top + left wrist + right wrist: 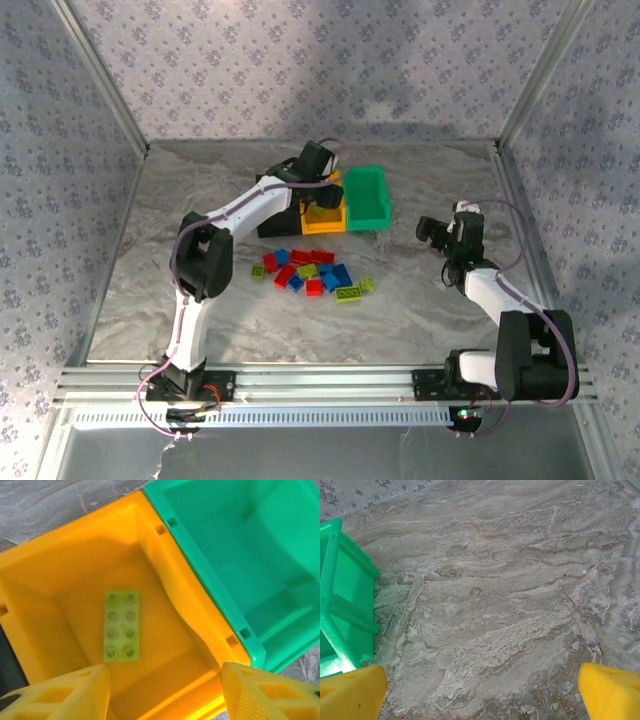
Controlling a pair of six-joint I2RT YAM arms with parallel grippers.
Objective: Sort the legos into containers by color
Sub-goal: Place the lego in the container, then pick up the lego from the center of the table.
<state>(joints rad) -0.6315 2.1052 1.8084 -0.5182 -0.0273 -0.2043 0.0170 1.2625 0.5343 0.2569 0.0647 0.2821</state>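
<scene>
Two robot arms stand at 6 o'clock on a grey, marble-veined tabletop [200, 310] with a matte, streaked surface. The white-and-black left arm [240, 210] reaches toward 12 o'clock, and the right arm [500, 295] bends toward 11 o'clock.

Three smooth, open-top rectangular plastic bins are joined in a row near 12 o'clock. The green bin [367, 195] is at the 3 o'clock end and the orange-yellow bin [325, 222] sits in the middle. The black bin [288, 222] at the 9 o'clock end is partly hidden under the left arm.

The left gripper [167, 695] hovers over the orange-yellow bin, its ribbed yellow fingers [65, 695] partly open, holding and touching nothing. The right gripper [480, 695] hangs over bare tabletop at 4 o'clock from the green bin. Its fingers are wide apart and nothing is between them.

Loose red, blue and yellow-green studded bricks [315, 272] lie scattered at 6 o'clock from the bins. One flat yellow-green brick [121, 626], with eight studs in two rows, lies on the floor of the orange-yellow bin.
</scene>
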